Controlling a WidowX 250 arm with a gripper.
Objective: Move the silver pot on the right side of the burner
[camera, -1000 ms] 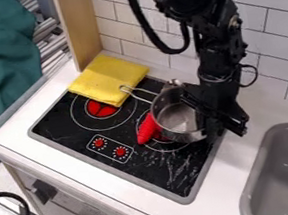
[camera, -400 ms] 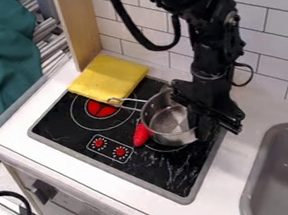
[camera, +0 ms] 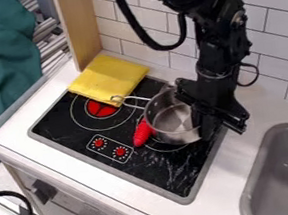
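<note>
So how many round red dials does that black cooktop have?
2. One round red dial is at the left of the white-outlined panel on the black cooktop, the other red dial at its right, nearer the silver pot.

Bright, diffuse light covers the white counter [camera: 220,197] around the stove [camera: 159,173] and the tiled wall [camera: 272,16] behind it. Pale glints show inside the pot [camera: 174,119] on the stove. Soft shade lies on the counter just right of the stove, and the cabinet front [camera: 82,201] below the stove is dimmer.
</note>
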